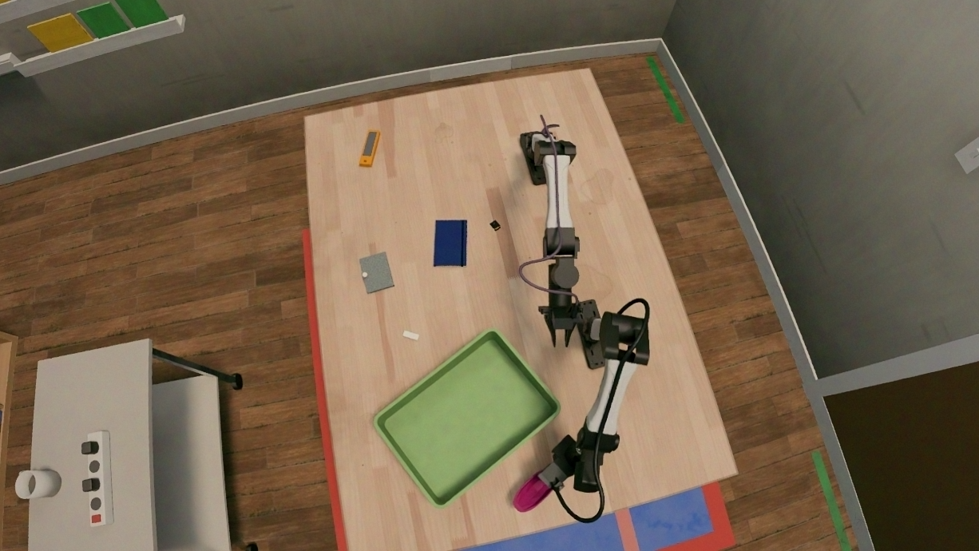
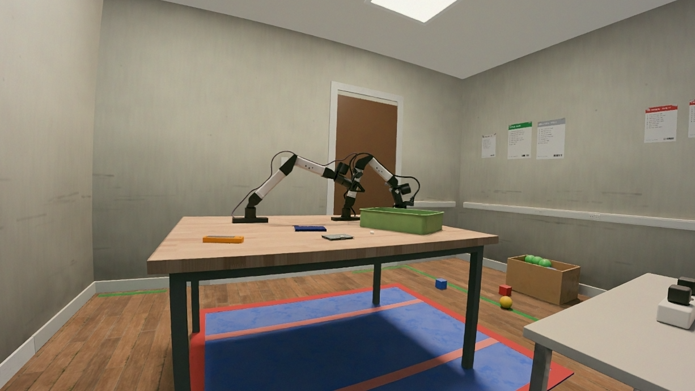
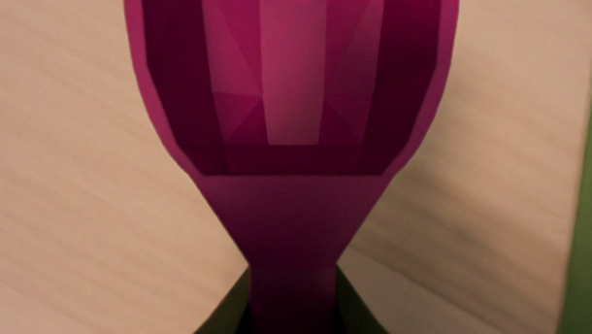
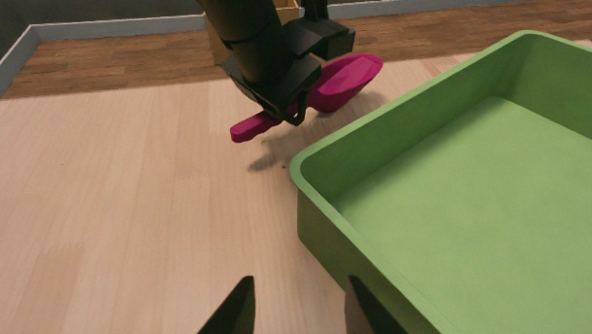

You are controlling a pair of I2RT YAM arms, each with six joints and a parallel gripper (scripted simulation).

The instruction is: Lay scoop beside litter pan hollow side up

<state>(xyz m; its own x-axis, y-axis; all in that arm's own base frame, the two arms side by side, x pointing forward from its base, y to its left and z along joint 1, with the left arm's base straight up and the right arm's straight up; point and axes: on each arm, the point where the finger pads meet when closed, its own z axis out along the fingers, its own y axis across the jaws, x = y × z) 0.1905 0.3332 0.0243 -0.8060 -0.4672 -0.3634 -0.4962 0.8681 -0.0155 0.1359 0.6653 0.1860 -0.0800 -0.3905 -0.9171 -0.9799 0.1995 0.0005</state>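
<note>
The magenta scoop [image 1: 533,493] [image 3: 293,209] [image 4: 346,75] is in my left gripper [image 1: 548,479] [image 3: 293,273] [image 4: 294,119], which is shut on its handle. The hollow side faces up toward the left wrist camera. The handle end hangs above the table [image 1: 404,205] [image 4: 136,194], with a shadow under it; whether the bowl touches the table I cannot tell. The green litter pan [image 1: 465,417] [image 2: 401,221] [image 3: 579,243] [image 4: 451,194] stands upright beside the scoop, with a strip of table between. My right gripper [image 1: 560,342] [image 4: 300,290] is partly open and empty, above the table near the pan.
A white block [image 1: 410,335], a grey plate [image 1: 378,277], a blue notebook [image 1: 449,243], a small black piece [image 1: 495,225] and an orange tool [image 1: 370,148] lie beyond the pan. The table's edge runs close past the scoop's bowl. The left arm's base [image 1: 590,342] is near the right gripper.
</note>
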